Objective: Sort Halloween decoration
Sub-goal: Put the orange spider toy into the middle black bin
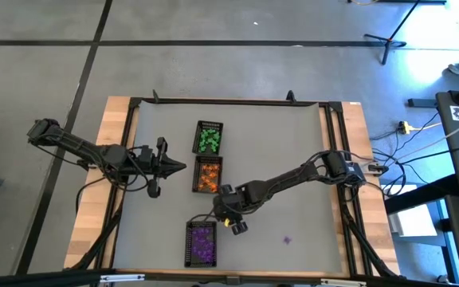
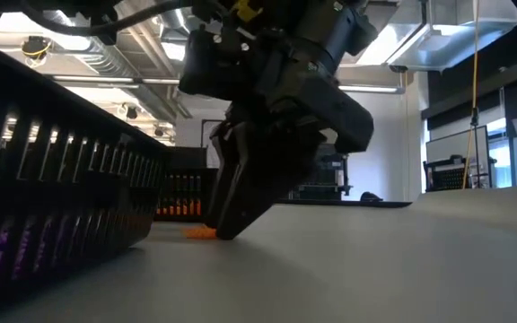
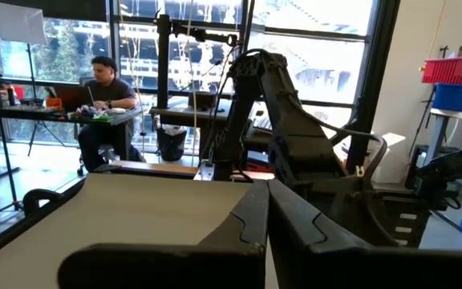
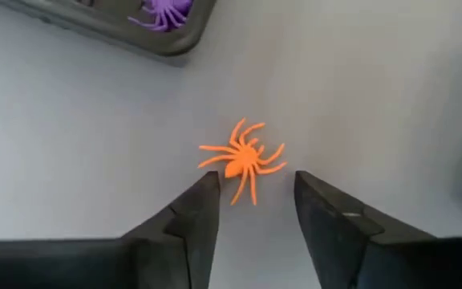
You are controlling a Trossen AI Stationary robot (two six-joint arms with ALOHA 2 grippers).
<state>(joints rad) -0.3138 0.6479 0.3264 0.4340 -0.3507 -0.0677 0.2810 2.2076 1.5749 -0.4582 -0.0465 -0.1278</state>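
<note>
An orange plastic spider (image 4: pixel 243 159) lies flat on the grey table mat, seen low in the low view as an orange speck (image 2: pixel 199 233). My right gripper (image 4: pixel 255 189) stands open just short of it, slanting down, its fingertips close to the mat, one to each side of the spider's near legs. In the high view this gripper (image 1: pixel 231 217) is between the orange tray and the purple tray. My left gripper (image 1: pixel 180 167) waits shut at the table's left, held level above the mat, its fingers together (image 3: pixel 267 210).
Three black mesh trays stand in a column: green trinkets (image 1: pixel 209 137) farthest, orange ones (image 1: pixel 208 174) in the middle, purple ones (image 1: pixel 202 241) nearest. The purple tray's corner (image 4: pixel 159 44) is close to the right gripper. A loose purple trinket (image 1: pixel 287 238) lies to the right.
</note>
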